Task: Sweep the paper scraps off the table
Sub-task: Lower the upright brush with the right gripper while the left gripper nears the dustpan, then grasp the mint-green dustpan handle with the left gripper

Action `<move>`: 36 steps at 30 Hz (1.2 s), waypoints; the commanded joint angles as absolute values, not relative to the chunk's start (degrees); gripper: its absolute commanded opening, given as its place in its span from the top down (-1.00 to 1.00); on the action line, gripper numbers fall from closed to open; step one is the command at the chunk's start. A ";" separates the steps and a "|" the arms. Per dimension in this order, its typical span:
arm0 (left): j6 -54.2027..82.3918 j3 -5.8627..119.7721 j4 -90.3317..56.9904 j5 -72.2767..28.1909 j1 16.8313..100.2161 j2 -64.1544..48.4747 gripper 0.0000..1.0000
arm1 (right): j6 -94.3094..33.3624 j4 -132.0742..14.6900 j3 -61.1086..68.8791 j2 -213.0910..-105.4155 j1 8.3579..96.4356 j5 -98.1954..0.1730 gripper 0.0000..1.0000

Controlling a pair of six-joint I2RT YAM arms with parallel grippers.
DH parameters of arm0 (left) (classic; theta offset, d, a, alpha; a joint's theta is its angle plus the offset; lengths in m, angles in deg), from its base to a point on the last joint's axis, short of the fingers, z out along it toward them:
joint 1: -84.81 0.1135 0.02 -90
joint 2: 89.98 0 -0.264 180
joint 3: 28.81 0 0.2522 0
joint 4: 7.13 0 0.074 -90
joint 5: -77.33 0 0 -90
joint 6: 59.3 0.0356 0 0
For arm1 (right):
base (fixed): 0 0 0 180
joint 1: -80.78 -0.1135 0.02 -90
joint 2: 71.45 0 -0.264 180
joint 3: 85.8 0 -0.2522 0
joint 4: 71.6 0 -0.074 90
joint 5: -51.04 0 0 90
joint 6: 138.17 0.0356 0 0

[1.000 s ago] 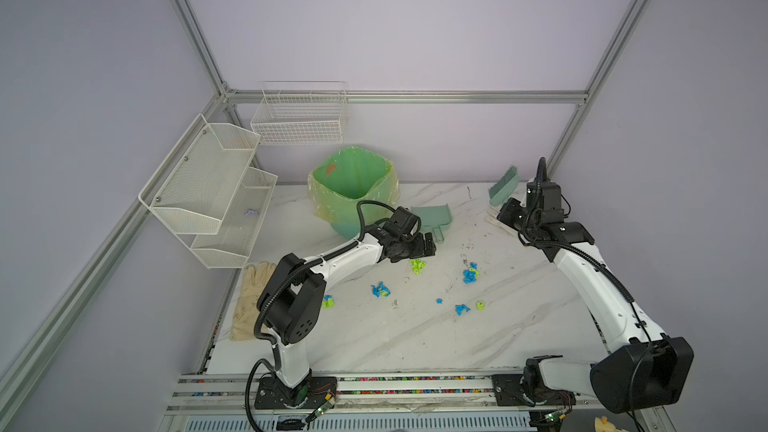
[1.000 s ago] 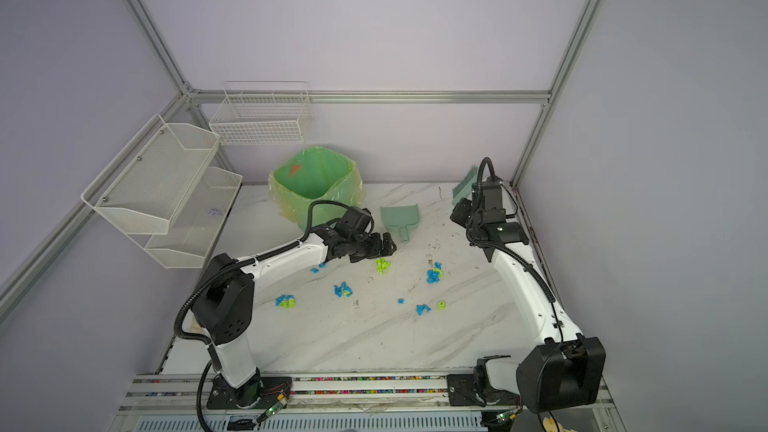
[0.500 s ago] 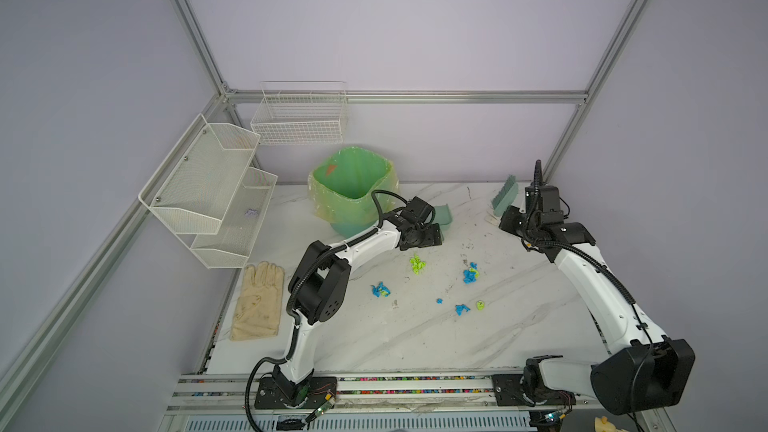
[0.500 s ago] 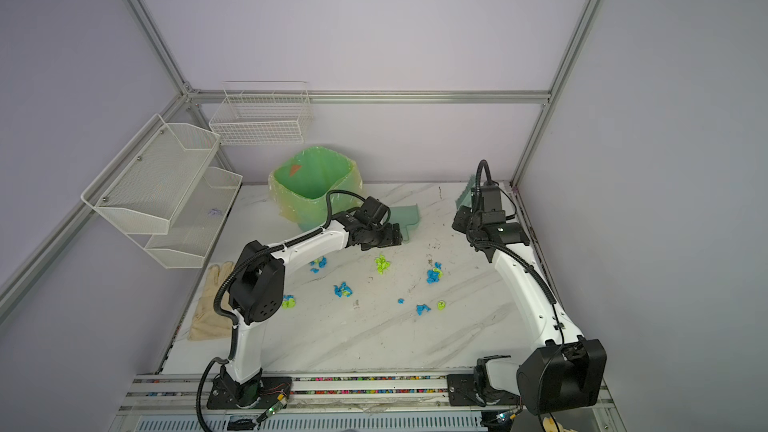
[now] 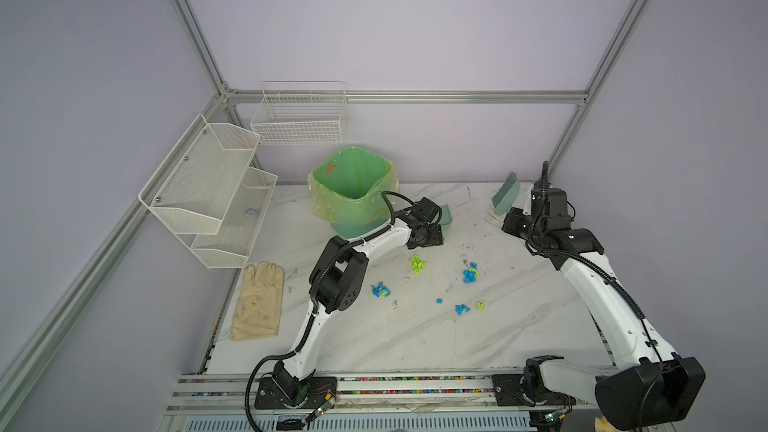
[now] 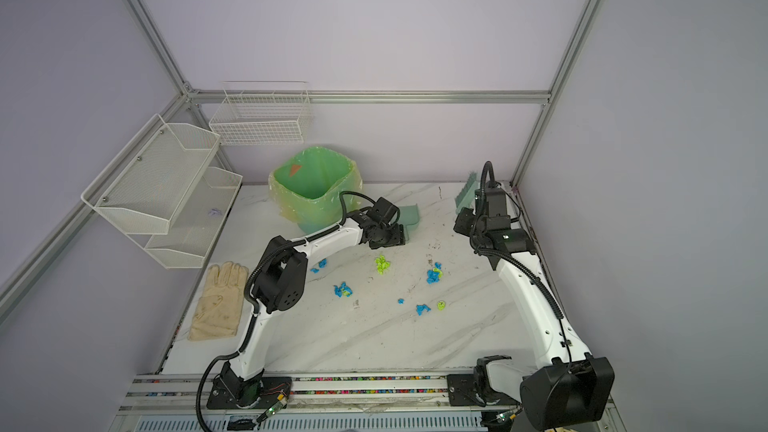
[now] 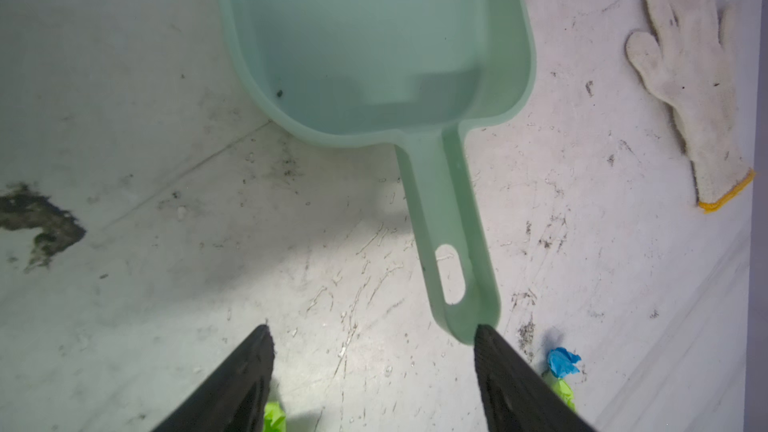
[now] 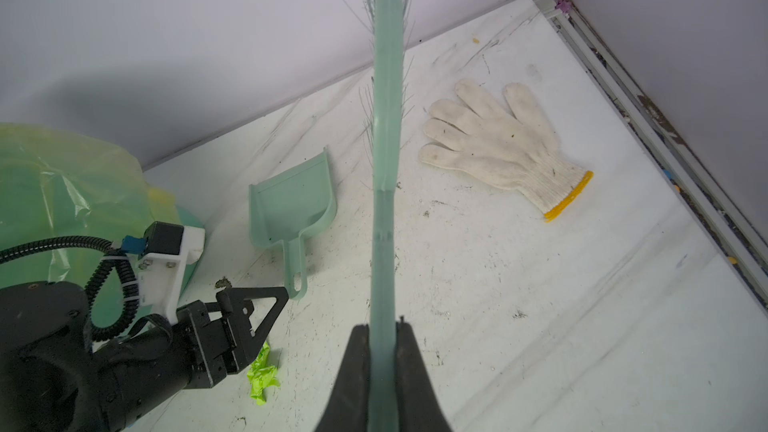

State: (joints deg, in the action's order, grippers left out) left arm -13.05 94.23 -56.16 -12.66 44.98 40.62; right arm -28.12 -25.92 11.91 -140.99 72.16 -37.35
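1. Crumpled bright blue and neon yellow-green paper scraps [image 5: 417,264] lie scattered on the white marble-veined surface [image 5: 415,338], on the near side of the mint green plastic dustpan [image 7: 374,43].
2. The left tool [image 7: 372,330] sits at the dustpan's handle end, jaws apart, one fingertip [image 7: 498,367] touching the handle's tip.
3. A green plastic-lined bin [image 5: 345,211] stands just beside the dustpan.
4. Farther off on the dustpan's opposite side, the right tool [image 8: 382,334] is clamped on a mint green plastic brush [image 8: 388,118], head raised.
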 commanded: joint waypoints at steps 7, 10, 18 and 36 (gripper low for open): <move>-12.63 103.82 -55.71 -11.25 44.91 43.17 -0.51 | -28.72 -27.32 12.93 -139.52 72.35 -37.70 1.00; -12.64 104.67 -55.68 -11.40 44.90 44.62 -0.47 | -28.52 -27.87 13.50 -139.58 72.41 -38.09 1.00; -12.29 103.84 -55.41 -10.48 44.88 45.50 -0.34 | -28.86 -27.65 12.52 -140.45 72.40 -39.36 1.00; -11.09 102.21 -54.12 -11.90 44.91 46.27 0.16 | -28.80 -27.61 12.10 -141.53 72.39 -40.02 1.00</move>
